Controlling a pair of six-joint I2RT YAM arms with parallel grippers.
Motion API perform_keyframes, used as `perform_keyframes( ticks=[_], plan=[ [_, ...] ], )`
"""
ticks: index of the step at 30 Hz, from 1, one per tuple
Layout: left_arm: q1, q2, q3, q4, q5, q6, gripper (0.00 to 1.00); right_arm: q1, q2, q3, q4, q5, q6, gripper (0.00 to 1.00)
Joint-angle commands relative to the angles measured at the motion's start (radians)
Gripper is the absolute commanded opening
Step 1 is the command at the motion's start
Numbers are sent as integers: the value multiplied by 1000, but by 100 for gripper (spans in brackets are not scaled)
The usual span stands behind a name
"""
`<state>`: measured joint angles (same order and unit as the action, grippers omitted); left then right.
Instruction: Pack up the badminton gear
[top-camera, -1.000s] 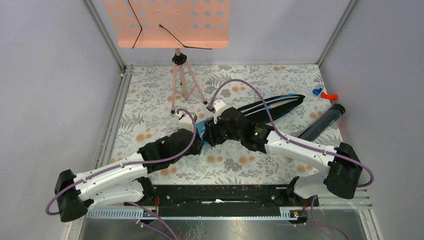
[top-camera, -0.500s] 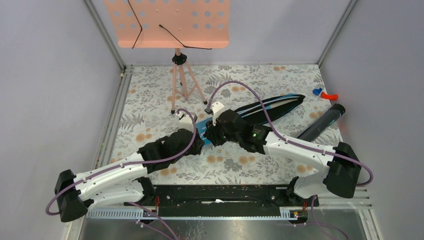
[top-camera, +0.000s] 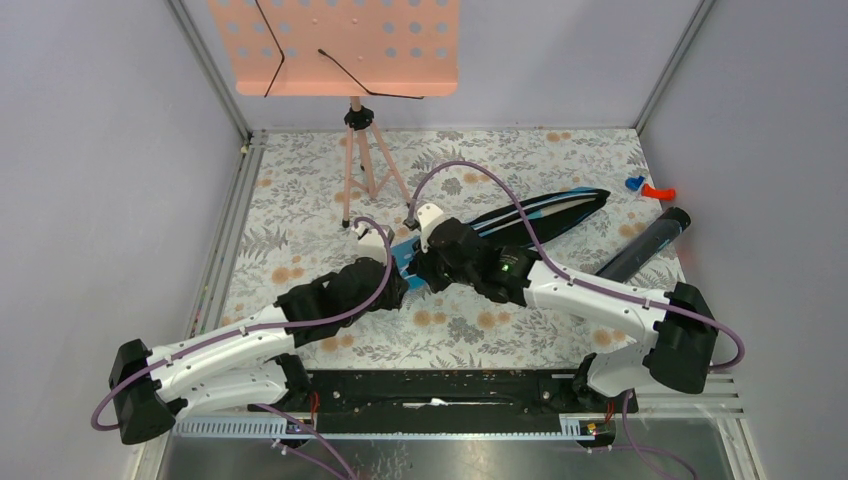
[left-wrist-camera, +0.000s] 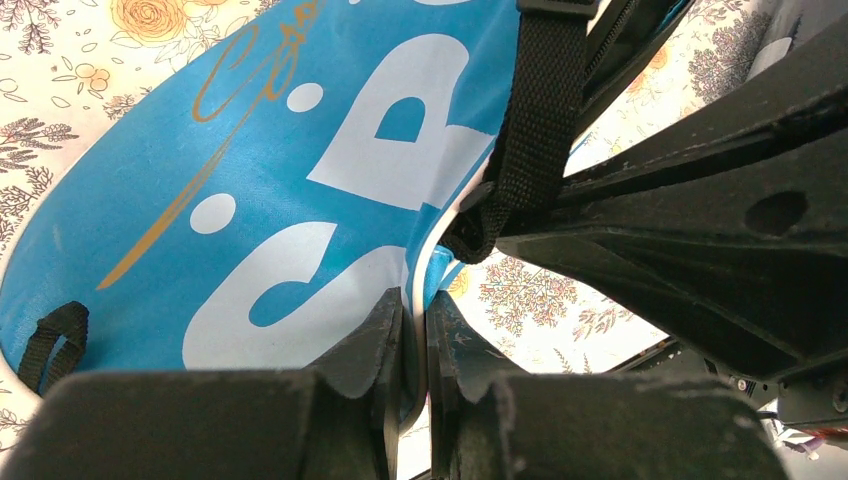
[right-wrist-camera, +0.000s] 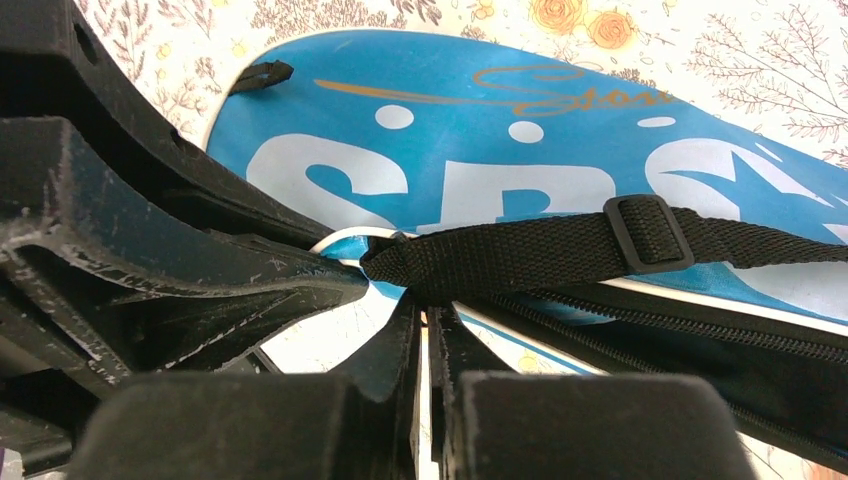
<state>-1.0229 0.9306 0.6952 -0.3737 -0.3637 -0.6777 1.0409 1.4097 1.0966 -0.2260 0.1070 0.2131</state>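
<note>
Top external view: the floral table (top-camera: 300, 190) carries the blue racket bag (top-camera: 545, 210), lying aslant from the middle toward the far right corner. The black tube (top-camera: 645, 245) lies beside it near the right edge. I see no rackets lying out, and I cannot tell whether they are inside the bag. Both my arms meet at the bag's near end. In the wrist views, the left gripper (left-wrist-camera: 415, 320) is pinched on the bag's piped edge. The right gripper (right-wrist-camera: 425, 320) is clamped tight, seemingly on the end of the black strap (right-wrist-camera: 560, 245), by the zip. I judge the step in hand to be opening the bag's mouth. Next I'd draw the two grips gently apart to make a gap for the gear, slowly enough that the thin fabric doesn't slip free.
</note>
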Motion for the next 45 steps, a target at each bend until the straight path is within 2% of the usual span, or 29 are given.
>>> perform_keyframes(
  ticks=[1,4,5,7,11,14,19,25,29,34,36,41,45],
  plan=[
    [-3,-26,41,36,-27,-8,0,1,18,80,-125,82,-55,2],
    [-3,-21,41,48,-11,-2,0,1,17,75,-104,39,-43,23],
    [-3,-19,41,52,-5,-1,0,1,17,69,-89,13,-38,27],
    [-3,-16,41,55,8,1,0,1,19,65,-66,-14,-32,29],
    [-3,-20,37,59,21,-3,0,1,38,74,-46,-23,-37,39],
    [-3,-19,33,71,37,-4,0,1,60,88,-33,-39,-41,43],
    [-3,-16,33,81,65,-7,0,1,83,105,-8,12,-17,45],
    [-3,-22,26,95,97,-3,0,4,105,103,8,141,44,43],
    [-3,-34,22,105,104,2,0,11,131,109,2,163,44,37],
    [-3,-35,28,87,75,9,0,16,127,109,-5,152,29,7],
    [-3,-36,32,78,62,11,0,16,107,97,3,147,17,0],
    [-3,-47,30,50,-4,16,0,16,54,89,-53,194,-44,0],
    [-3,-66,22,15,-85,28,0,14,20,84,-139,306,-130,0]
  ],
)
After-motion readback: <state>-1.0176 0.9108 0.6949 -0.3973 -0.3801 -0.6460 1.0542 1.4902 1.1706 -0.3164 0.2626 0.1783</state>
